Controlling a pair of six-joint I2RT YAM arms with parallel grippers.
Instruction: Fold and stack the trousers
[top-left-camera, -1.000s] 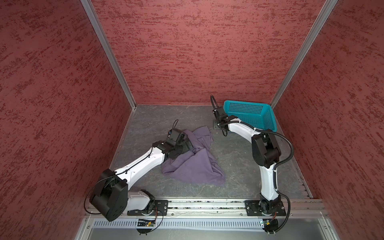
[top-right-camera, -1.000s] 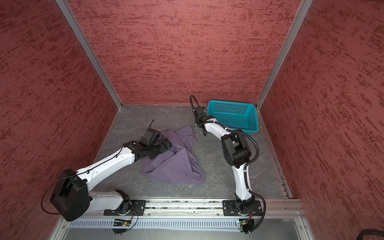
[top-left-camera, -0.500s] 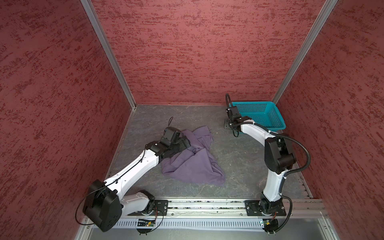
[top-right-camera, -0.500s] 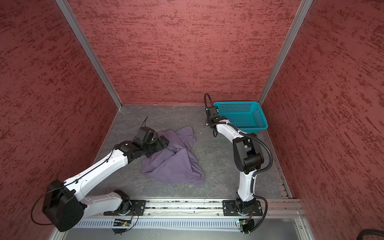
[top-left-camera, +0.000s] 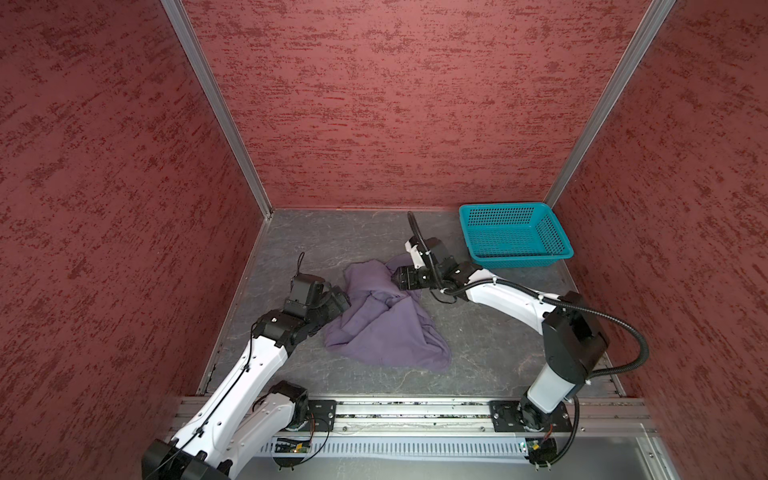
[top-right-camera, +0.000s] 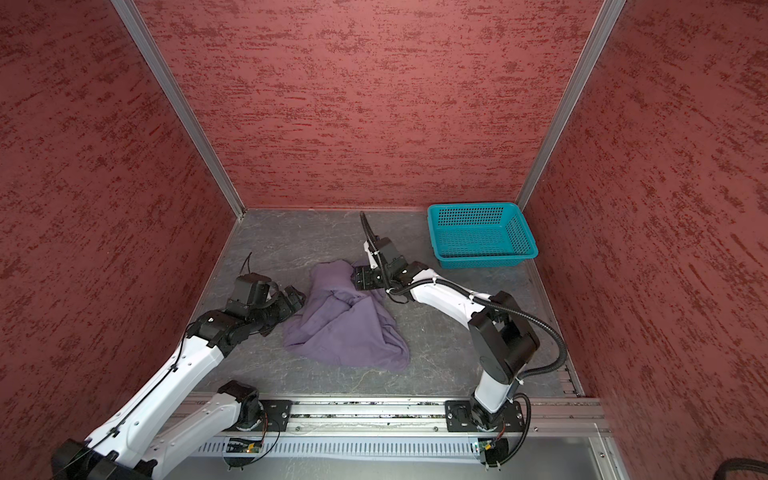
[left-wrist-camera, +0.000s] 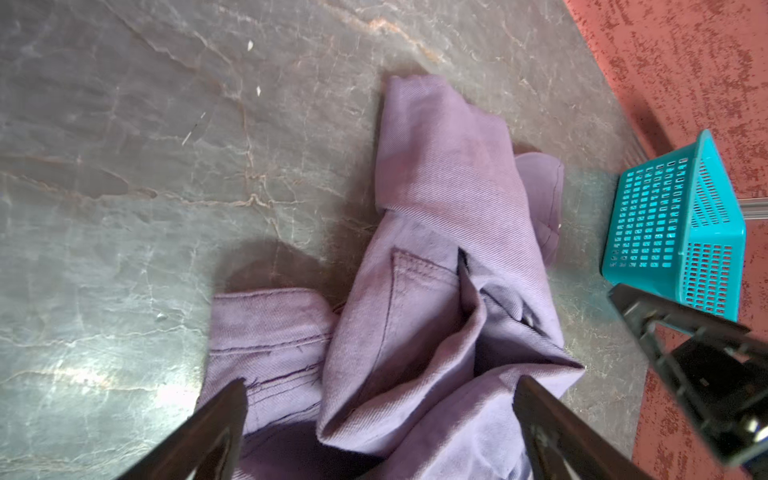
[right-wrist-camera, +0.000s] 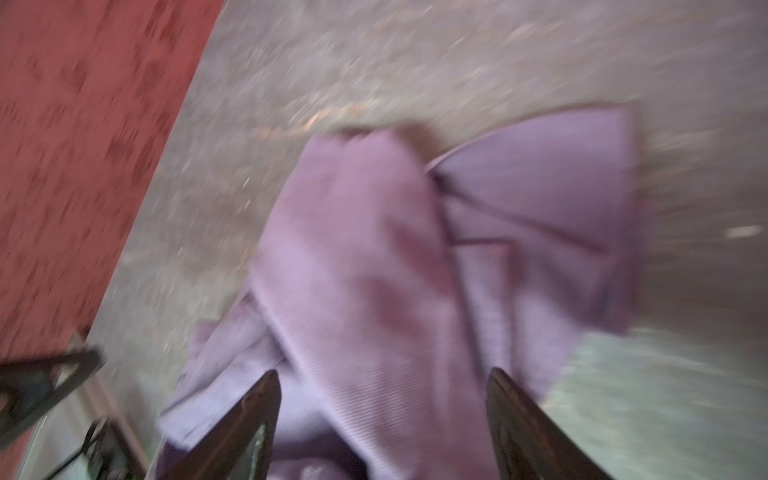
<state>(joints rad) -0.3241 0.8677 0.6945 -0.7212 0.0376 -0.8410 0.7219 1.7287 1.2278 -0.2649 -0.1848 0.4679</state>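
- The trousers (top-left-camera: 386, 320) lie in a crumpled, unfolded heap in the middle of the table (top-left-camera: 478, 332). One leg is doubled back over the rest, and a pocket (left-wrist-camera: 415, 282) shows in the left wrist view.
- My left gripper (top-left-camera: 337, 300) hovers over the heap's left edge, jaws wide apart and clamped on nothing. In its wrist view the cloth lies beneath and between the fingers (left-wrist-camera: 224, 415).
- My right gripper (top-left-camera: 398, 283) is at the heap's far right edge, fingers likewise apart with nothing pinched. Its wrist view is smeared, so I cannot tell whether the tips touch the cloth.
- With one gripper on each side, I take this as a setup to grasp two ends and draw the heap flat before any fold.
- The basket (top-left-camera: 519, 262) stands in the far right corner with nothing in it, just behind my right arm and well apart from the trousers. It is out of the way of the spreading, though that arm works near it.
- The folded-over leg hides part of the waist end, so a clean edge is hard to pick out.
- The grippers face each other across a narrow heap. I would watch for a clash, and for the red walls (top-left-camera: 395, 104) closing in on three sides.
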